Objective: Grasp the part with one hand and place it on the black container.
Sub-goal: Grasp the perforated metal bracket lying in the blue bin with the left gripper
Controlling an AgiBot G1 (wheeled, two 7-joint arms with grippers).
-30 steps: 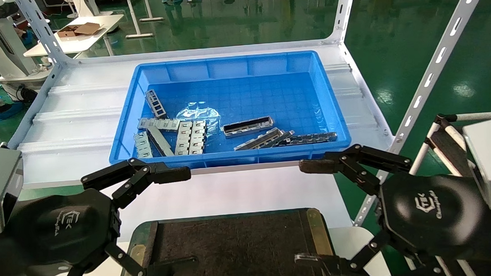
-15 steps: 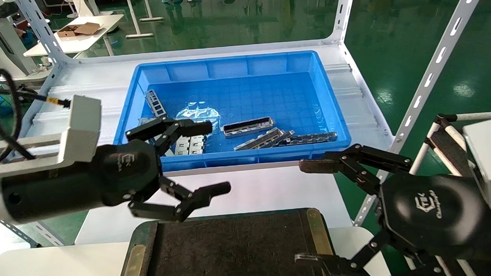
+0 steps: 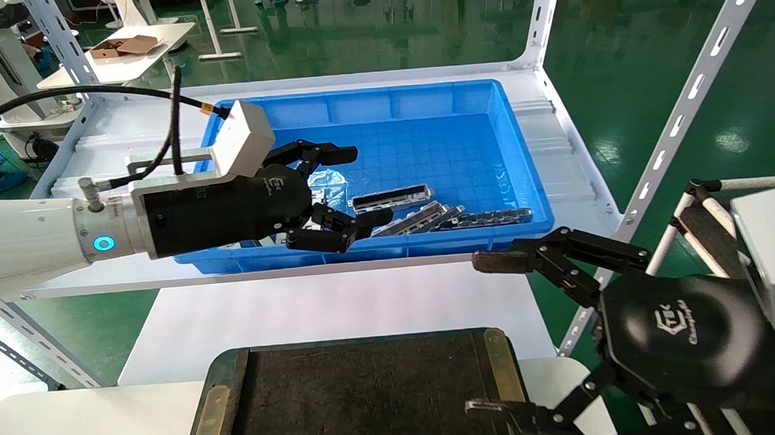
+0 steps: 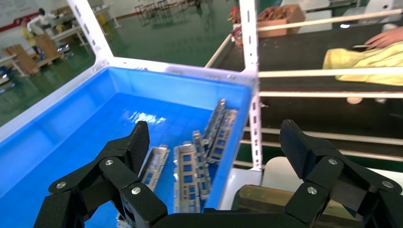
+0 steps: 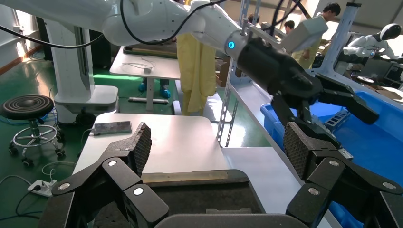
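Swinging over from beside the black container [image 3: 369,401], the left gripper [image 3: 353,186] now hangs unclenched above the blue bin [image 3: 522,166], just beside the part [image 3: 392,199]. Neighbouring bars crowd close; a skewed pinch might snag two.

The part [image 3: 391,198], a long grey channel bar with a dark inner face, lies flat just beyond the spread left gripper [image 3: 358,186]. The black container [image 3: 362,395], felt-topped, sits well below it, bare.
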